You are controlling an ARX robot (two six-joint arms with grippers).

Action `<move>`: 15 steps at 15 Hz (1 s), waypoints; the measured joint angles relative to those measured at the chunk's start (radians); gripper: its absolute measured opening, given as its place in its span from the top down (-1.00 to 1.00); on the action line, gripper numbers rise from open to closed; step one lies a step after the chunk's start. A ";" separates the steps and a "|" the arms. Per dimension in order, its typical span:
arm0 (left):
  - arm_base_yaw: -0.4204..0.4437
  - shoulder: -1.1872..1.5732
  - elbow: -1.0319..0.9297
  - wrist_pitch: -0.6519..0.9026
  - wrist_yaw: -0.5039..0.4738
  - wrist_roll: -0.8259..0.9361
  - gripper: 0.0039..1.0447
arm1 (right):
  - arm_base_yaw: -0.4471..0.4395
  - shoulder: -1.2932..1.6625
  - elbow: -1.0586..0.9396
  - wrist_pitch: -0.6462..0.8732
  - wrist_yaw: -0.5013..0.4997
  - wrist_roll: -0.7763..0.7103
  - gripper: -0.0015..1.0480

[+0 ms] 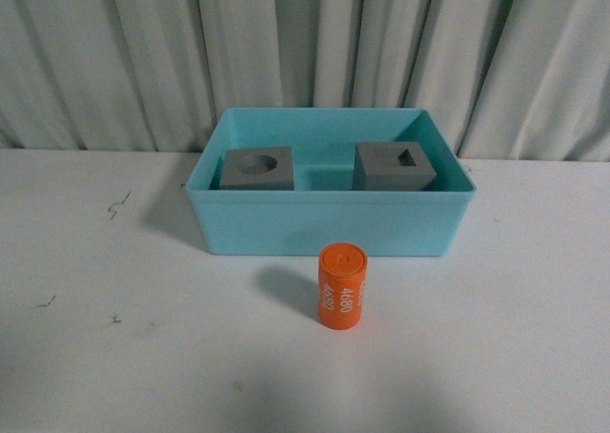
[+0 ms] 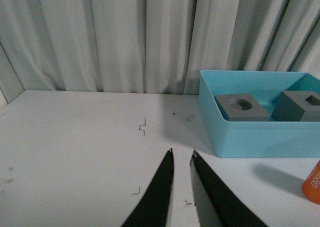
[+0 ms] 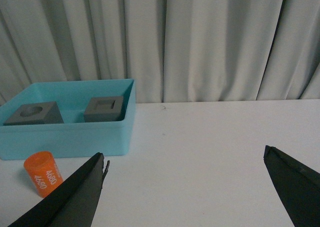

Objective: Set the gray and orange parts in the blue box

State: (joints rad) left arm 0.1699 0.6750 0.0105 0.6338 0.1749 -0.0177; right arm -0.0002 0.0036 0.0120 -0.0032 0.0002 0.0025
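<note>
Matte gray cube with round recess (image 1: 257, 169) and matte gray cube with rectangular recess (image 1: 394, 166) sit inside light blue plastic tub (image 1: 329, 223) at far edge of white table (image 1: 114, 338). Small orange cylinder marked "4680" (image 1: 342, 287) stands upright on table, just off tub's near wall. Left gripper (image 2: 182, 154) empty, fingers all but together. Right gripper (image 3: 185, 154) empty, fingers wide apart. Step in hand appears to be fetching cylinder. Next move likely needs fingers astride cylinder, squeeze, lift over rim.

White table surface (image 1: 105, 366): matte, occupies the lower half of the front view. Small dark scuff marks (image 1: 118, 204) noted at 9 o'clock, with fainter ones toward 8 o'clock. Pleated pale grey curtain (image 1: 95, 61) hangs behind, spanning 10 to 2 o'clock, meeting the table's far edge.
</note>
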 joint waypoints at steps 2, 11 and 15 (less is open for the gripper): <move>-0.015 -0.043 0.000 -0.024 -0.018 0.000 0.97 | 0.000 0.000 0.000 0.000 0.000 0.000 -0.87; -0.169 -0.488 -0.001 -0.448 -0.175 0.003 0.97 | 0.000 0.000 0.000 0.000 0.000 0.000 -0.87; -0.169 -0.668 0.005 -0.625 -0.179 0.003 0.97 | 0.000 0.000 0.000 0.000 0.000 0.000 -0.87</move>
State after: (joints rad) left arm 0.0006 0.0071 0.0158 0.0086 -0.0036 -0.0143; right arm -0.0002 0.0036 0.0120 -0.0032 -0.0002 0.0025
